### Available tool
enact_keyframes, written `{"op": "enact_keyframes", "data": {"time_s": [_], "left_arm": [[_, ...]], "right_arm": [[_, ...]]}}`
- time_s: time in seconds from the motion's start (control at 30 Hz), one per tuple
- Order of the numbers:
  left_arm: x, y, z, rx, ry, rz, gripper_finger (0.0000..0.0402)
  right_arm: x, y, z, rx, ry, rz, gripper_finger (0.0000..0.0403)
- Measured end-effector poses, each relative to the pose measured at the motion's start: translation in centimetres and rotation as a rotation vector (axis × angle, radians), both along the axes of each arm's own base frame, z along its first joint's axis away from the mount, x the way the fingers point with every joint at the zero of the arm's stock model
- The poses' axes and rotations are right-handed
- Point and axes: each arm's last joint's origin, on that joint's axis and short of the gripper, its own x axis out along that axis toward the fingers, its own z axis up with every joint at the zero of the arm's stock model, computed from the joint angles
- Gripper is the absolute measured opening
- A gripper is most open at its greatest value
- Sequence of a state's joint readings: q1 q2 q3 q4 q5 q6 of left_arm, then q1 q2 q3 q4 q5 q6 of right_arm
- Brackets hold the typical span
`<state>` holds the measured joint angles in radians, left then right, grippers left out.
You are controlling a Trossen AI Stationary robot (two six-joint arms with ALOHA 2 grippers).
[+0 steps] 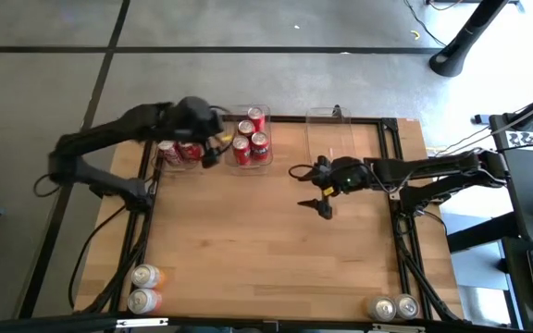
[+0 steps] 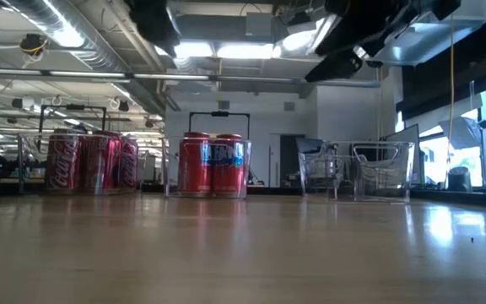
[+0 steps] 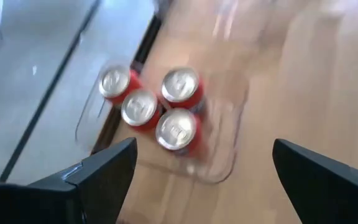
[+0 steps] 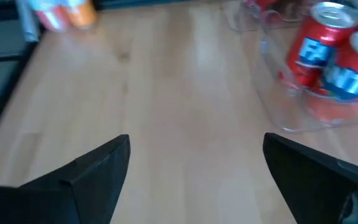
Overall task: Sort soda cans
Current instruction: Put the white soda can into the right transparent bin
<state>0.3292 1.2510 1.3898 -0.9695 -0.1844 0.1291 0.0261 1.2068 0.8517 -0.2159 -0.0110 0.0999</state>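
Four red cans [image 1: 251, 139] binned at 12 o'clock; more red cans [image 1: 179, 152] in bin toward 11. Four left loose: pair [image 1: 143, 289] at 7, pair [image 1: 393, 308] at 5. Left claw [image 1: 213, 148] wide, empty, above bins. Right claw [image 1: 314, 191] wide, empty, mid-table near 2. Roughly two-thirds sorted.

Left end effector [image 1: 213, 148] raised at table's far edge, fingers spread, right end effector [image 1: 309, 191] mid-table, fingers spread

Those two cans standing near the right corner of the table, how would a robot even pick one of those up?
Probably from straight above, the open right gripper closing across the round body. The cans look upright with silver ends facing up, so the curved flanks are exposed, though one flank touches its neighbour.
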Motion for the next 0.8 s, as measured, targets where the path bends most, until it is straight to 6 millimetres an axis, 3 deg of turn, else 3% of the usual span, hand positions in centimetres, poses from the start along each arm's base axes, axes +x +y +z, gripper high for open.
{"op": "enact_keyframes", "data": {"time_s": [0.13,0.33,0.43,0.6,0.8], "left_arm": [[-1.9,-2.1,-0.8,0.052,-0.175,-0.063,0.0363],[-3.3,-4.2,-3.6,0.058,-0.305,-0.135,0.0363],[-3.0,-5.1,-5.3,0.056,-0.372,-0.175,0.0363],[-1.9,-6.4,-8.2,0.05,-0.463,-0.241,0.0363],[-1.5,-7.5,-11.1,0.043,-0.482,-0.294,0.0363]], "right_arm": [[0.0,0.3,0.3,0.05,-0.016,0.076,0.0365],[0.0,0.4,0.4,0.158,-0.01,0.071,0.0365],[-0.1,0.5,0.6,0.246,0.03,0.051,0.0365],[-0.8,1.1,2.6,0.275,0.167,-0.052,0.0365],[-2.1,4.1,5.3,0.329,0.268,-0.16,0.0365]]}}
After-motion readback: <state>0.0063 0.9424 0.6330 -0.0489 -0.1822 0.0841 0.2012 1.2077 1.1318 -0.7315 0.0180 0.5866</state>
